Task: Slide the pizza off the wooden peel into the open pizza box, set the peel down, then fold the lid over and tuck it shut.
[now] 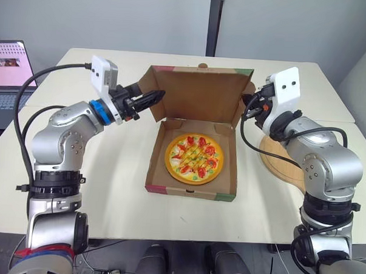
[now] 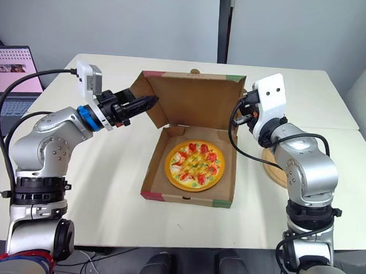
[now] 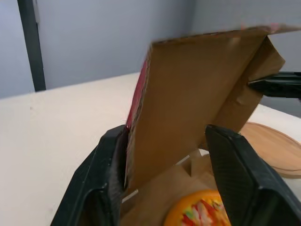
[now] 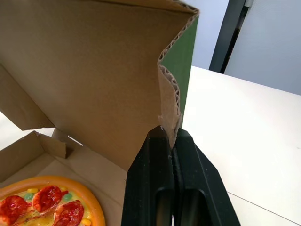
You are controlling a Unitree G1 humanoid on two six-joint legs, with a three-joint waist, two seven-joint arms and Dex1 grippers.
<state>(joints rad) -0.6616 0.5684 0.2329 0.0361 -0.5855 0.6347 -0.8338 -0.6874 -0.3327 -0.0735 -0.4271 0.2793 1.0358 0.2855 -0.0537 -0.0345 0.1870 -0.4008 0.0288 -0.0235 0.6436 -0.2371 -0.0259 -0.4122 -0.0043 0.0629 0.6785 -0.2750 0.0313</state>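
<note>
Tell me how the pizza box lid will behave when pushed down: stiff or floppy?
The lid is probably light and fairly stiff: corrugated cardboard shows at its edge, and it stands upright. Its side flaps may bend at the creases; they angle inward. Pinched thinly by the right claw, it could slip.

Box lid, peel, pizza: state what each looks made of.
The lid looks like corrugated cardboard, matte brown inside with printed colour outside. Its cut edge shows wavy fluting. The peel looks like pale wood with a smooth finish and faint grain lines. The pizza is probably a plastic model, since it is glossy and has an even orange rim.
</note>
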